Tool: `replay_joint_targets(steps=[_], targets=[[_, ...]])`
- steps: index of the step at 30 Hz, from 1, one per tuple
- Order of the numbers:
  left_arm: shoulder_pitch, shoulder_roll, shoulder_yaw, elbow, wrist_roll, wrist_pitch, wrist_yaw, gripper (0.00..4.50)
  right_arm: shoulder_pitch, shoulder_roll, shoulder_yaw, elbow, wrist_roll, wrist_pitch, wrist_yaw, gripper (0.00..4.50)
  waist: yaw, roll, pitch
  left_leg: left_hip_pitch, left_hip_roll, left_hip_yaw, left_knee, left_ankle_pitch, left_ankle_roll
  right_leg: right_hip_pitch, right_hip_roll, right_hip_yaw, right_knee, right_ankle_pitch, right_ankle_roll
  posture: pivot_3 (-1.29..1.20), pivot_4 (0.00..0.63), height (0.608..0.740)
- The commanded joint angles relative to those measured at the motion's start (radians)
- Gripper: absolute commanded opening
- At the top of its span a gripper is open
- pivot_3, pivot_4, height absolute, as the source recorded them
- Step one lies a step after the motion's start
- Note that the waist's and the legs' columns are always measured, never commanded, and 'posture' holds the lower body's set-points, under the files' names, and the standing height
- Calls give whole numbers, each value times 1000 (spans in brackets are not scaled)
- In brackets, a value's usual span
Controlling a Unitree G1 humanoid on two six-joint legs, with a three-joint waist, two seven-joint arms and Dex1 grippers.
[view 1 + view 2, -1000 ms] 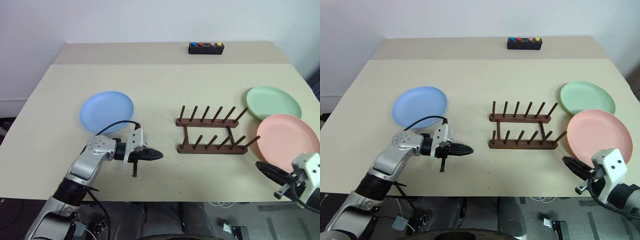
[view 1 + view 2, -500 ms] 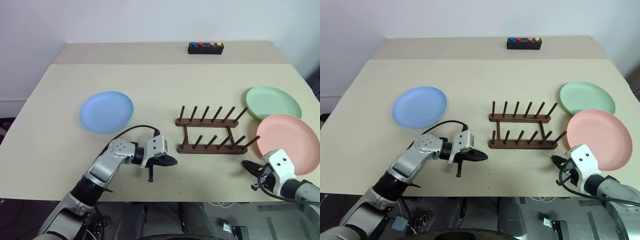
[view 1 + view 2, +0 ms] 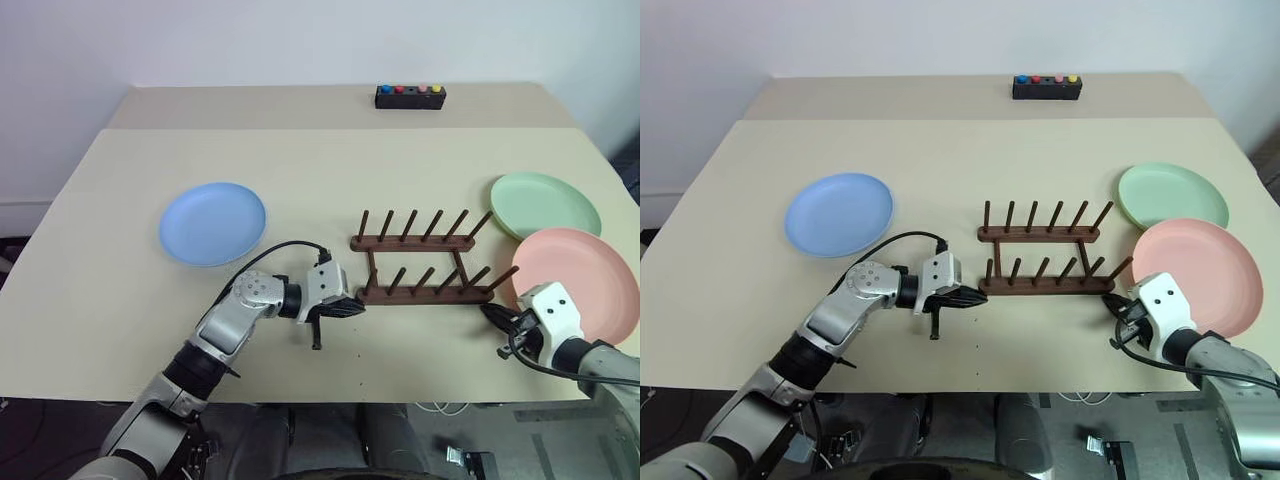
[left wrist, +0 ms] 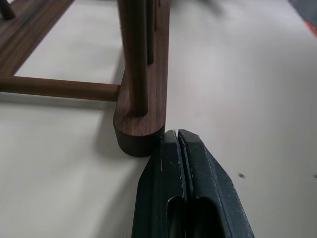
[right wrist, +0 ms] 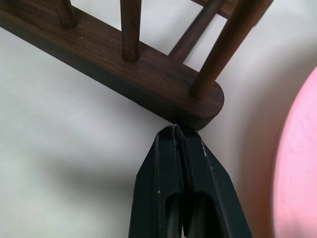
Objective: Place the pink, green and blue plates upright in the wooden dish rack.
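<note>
Nothing was racked yet: the wooden dish rack [image 3: 425, 262] sat empty mid-tabletop, blue plate [image 3: 213, 222] toward the left edge, green plate [image 3: 546, 204] and pink plate [image 3: 580, 282] by the right edge, while the left gripper [image 4: 179, 144] and right gripper [image 5: 176, 134], both clenched empty, seemingly touched the rack's near rail ends.

The worktop [image 3: 320, 160] is plain beige. On it lie a blue plate [image 3: 213, 222], a green plate [image 3: 546, 204] and a pink plate [image 3: 580, 278], a dark brown rack [image 3: 425, 265], and a black box [image 3: 410, 96] with coloured buttons.
</note>
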Motion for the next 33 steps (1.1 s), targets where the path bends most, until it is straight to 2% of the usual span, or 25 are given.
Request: replay_joint_targets(steps=[1,33], targets=[[-13,-1,13,29,22,-22,25,12,-22,3,14,20,-16,-12,1,0,0,0,0,0,0,0,0,0,0,0,0,0,0,0,0,0,150,740],[-207,-100,76,459,99,-257,151,12,-421,-2,164,345,-128,-114,6,0,-2,0,0,1,-1,0,0,0,0,-1,0,0,2,0,0,0,150,740]])
